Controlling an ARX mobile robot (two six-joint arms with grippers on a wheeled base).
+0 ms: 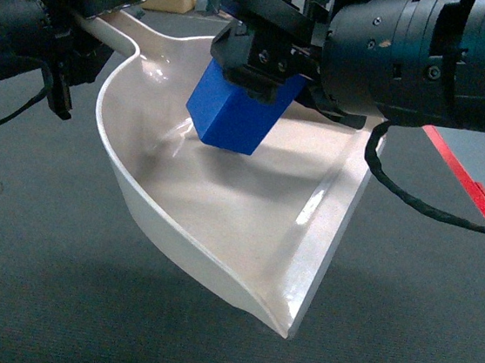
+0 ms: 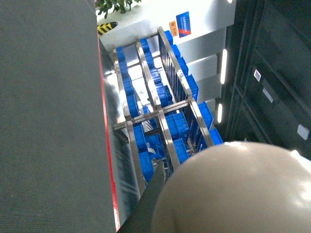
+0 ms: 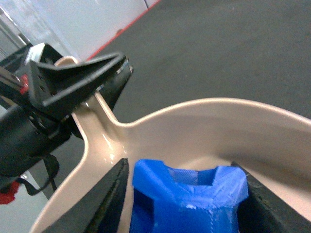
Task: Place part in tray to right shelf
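Observation:
My right gripper [image 1: 259, 74] is opening around the blue part [image 1: 233, 110], which hangs tilted over the inside of the beige tray [image 1: 220, 223], near its back wall. I cannot tell whether its lower corner touches the tray floor. In the right wrist view the part [image 3: 189, 199] sits between both dark fingers of the right gripper [image 3: 181, 170], with the tray [image 3: 204, 126] curving behind it. My left gripper [image 1: 87, 6] is shut on the tray's handle and holds the tray above the floor. The left wrist view shows one dark finger [image 2: 155, 194] beside the tray's rounded back [image 2: 243, 194].
Dark grey carpet [image 1: 38, 281] lies under the tray, with a red floor line [image 1: 470, 185] at the right. A silver steel rack [image 2: 160, 111] holding blue crates shows far off in the left wrist view; I cannot tell whether it is the right shelf.

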